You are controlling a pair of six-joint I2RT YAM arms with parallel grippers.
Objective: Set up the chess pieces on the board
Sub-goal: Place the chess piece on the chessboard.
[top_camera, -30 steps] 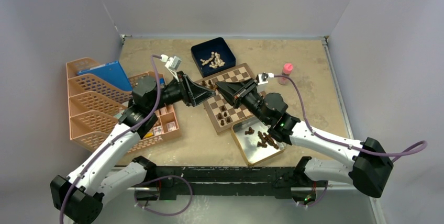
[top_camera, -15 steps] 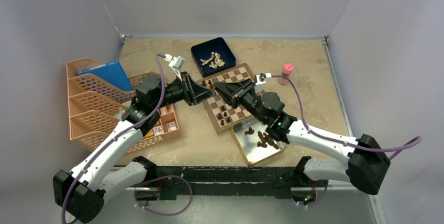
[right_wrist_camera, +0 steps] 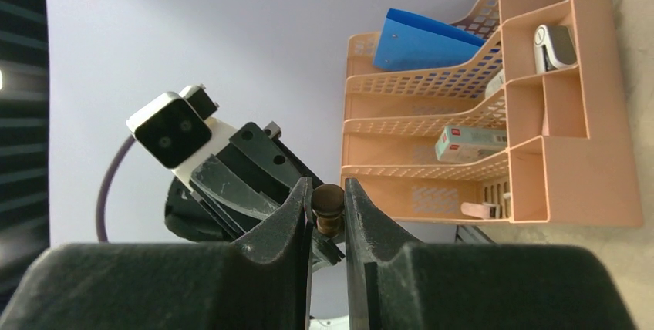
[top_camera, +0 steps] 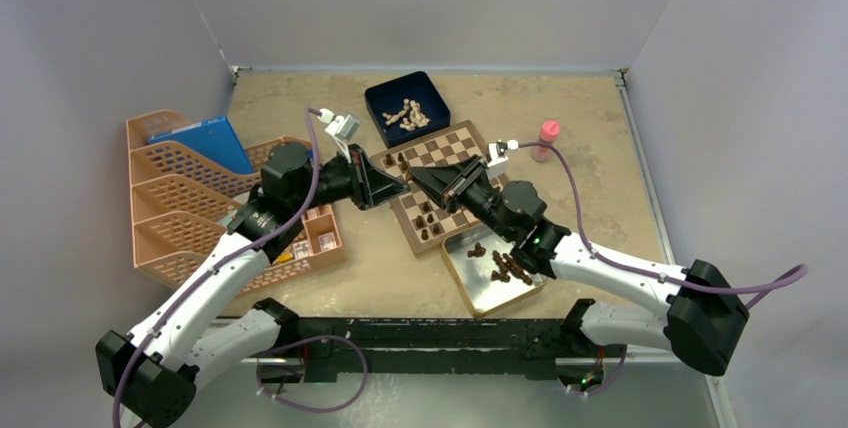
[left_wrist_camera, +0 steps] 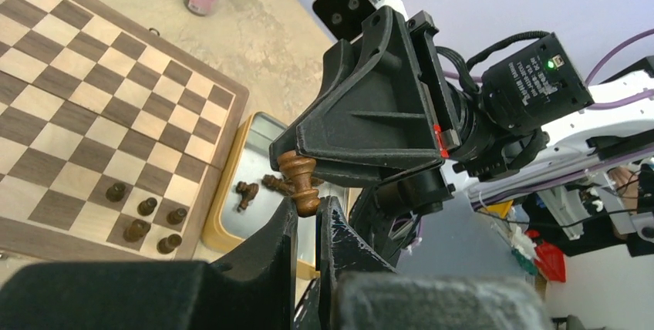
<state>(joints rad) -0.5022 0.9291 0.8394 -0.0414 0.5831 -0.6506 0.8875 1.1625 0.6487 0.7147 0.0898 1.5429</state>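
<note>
You have both tools clamped on one dark chess piece held above the board: left gripper pinching its head, right gripper its base.

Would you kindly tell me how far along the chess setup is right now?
Done: a few dark pieces stand on the board, near its left edge. In hand: one dark piece is pinched between the left end effector and the right end effector above the board, seemingly mid-handover. Left: a cluster of dark pieces lies in the silver tin, waiting.
</note>
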